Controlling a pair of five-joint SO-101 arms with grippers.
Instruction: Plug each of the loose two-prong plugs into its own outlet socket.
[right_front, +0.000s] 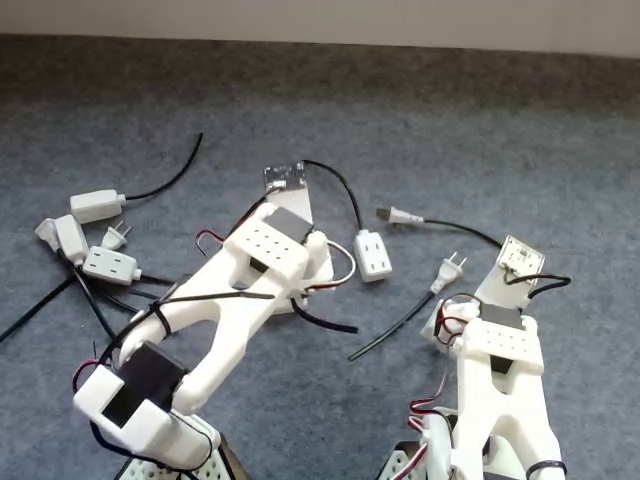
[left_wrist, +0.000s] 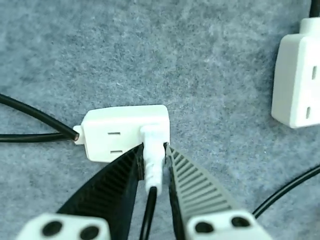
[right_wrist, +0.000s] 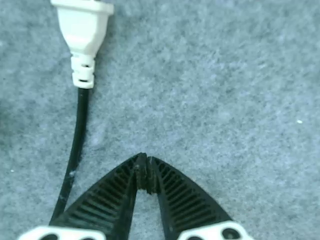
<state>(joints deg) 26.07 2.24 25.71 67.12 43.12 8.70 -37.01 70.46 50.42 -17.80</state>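
My left gripper (left_wrist: 154, 148) is shut on a white two-prong plug (left_wrist: 153, 169) whose front is seated in a white outlet socket (left_wrist: 122, 133) lying on the grey carpet. The socket's other slot pair is free, and a black cord leaves its far end. In the high view the left arm (right_front: 265, 250) stretches to the middle and covers that socket. My right gripper (right_wrist: 145, 171) is shut on nothing, just above the carpet. A loose white plug (right_wrist: 82, 30) with a black cord lies ahead of it and to one side; the same plug (right_front: 452, 268) lies beside the right arm (right_front: 500, 350).
Another white outlet block (right_front: 372, 255) lies between the arms, and an outlet block (left_wrist: 297, 80) shows at the left wrist view's edge. Another loose plug (right_front: 398, 215) lies behind it. At the far left are three outlet blocks (right_front: 97, 205) (right_front: 70, 238) (right_front: 110, 265), a small plug (right_front: 118, 235) and tangled cords.
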